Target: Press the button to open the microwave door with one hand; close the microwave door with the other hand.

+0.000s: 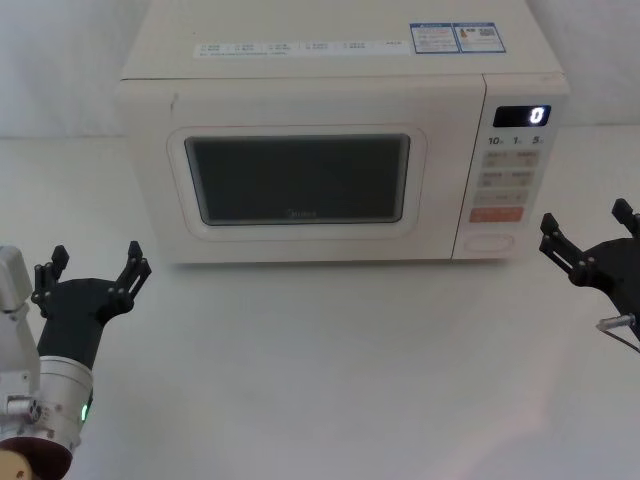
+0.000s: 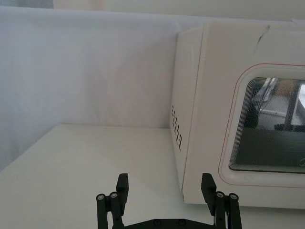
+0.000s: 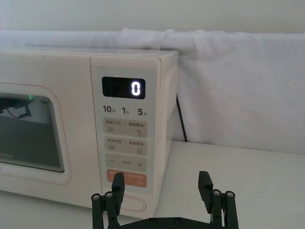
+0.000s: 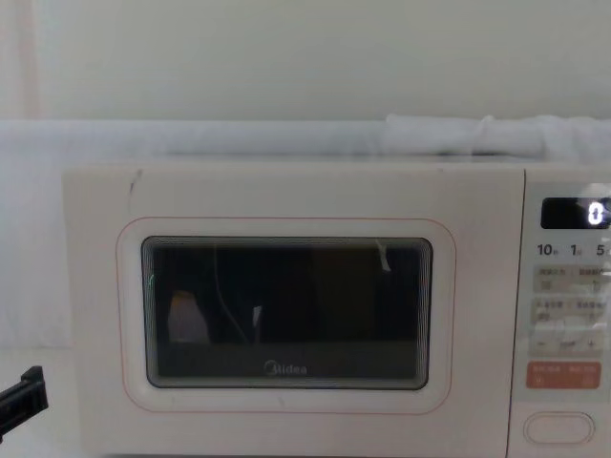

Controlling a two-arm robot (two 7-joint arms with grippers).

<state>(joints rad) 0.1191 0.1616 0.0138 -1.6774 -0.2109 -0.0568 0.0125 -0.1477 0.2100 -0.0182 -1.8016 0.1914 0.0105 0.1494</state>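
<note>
The cream microwave stands at the middle of the table with the microwave door (image 1: 298, 182) shut flat against its front; the dark window and Midea logo face me (image 4: 286, 324). At the bottom of the control panel on the right is the button (image 1: 490, 241), a wide pill-shaped key (image 4: 558, 426) under the orange-red key. My left gripper (image 1: 97, 262) hovers open in front of the microwave's left corner, apart from it (image 2: 165, 183). Open as well, my right gripper (image 1: 585, 222) hangs just right of the panel; in the right wrist view (image 3: 162, 181) the button (image 3: 133, 204) lies close ahead.
The white table (image 1: 330, 360) spreads in front of the microwave. A white cloth wall (image 3: 238, 90) runs behind it, and a dark cable (image 3: 181, 119) drops behind its right rear corner. The display (image 1: 522, 116) reads 0.
</note>
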